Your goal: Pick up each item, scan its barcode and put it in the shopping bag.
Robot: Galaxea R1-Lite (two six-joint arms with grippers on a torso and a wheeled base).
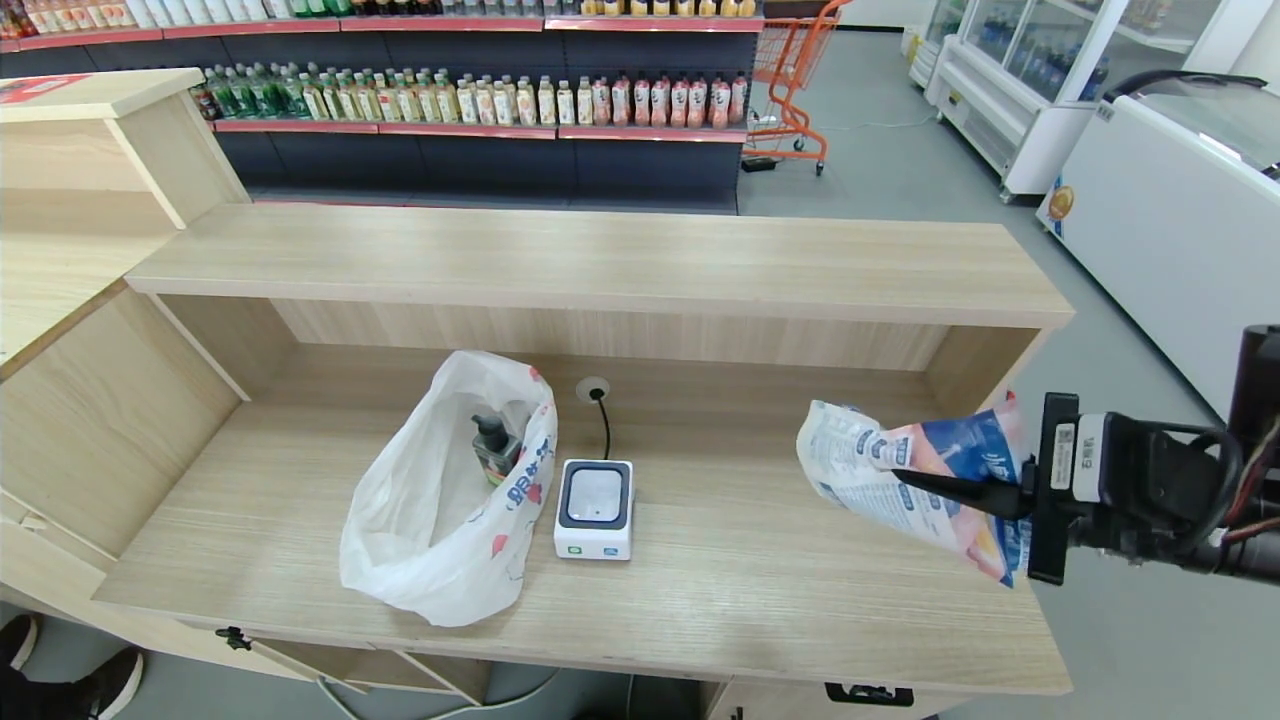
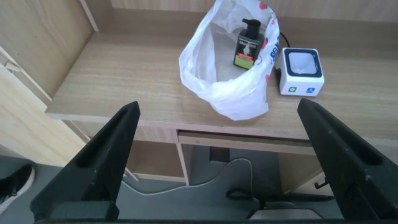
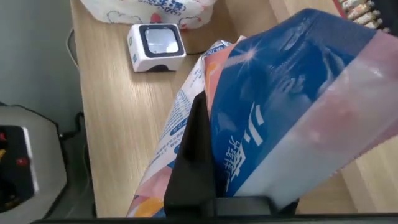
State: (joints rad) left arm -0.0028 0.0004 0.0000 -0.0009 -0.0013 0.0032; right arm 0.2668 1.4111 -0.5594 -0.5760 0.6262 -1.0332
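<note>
A white plastic shopping bag (image 1: 430, 520) stands open on the wooden counter (image 1: 750, 580), left of centre, with a dark pump bottle (image 1: 495, 448) upright inside it. Just to its right sits a small white barcode scanner (image 1: 595, 508), window facing up. My right gripper (image 1: 950, 487) is shut on a blue, white and pink pouch (image 1: 900, 470), held in the air above the counter's right end, well right of the scanner. The pouch (image 3: 292, 106) looms close to the camera in the right wrist view. My left gripper (image 2: 217, 174) hangs open before the counter's front edge, short of the bag (image 2: 230, 68), with nothing between its fingers.
A raised wooden shelf (image 1: 600, 260) runs along the back of the counter, and a side wall (image 1: 110, 420) closes its left end. The scanner's black cable (image 1: 604, 425) runs to a hole behind it. Drink shelves (image 1: 480, 100) and freezers (image 1: 1170, 200) stand beyond.
</note>
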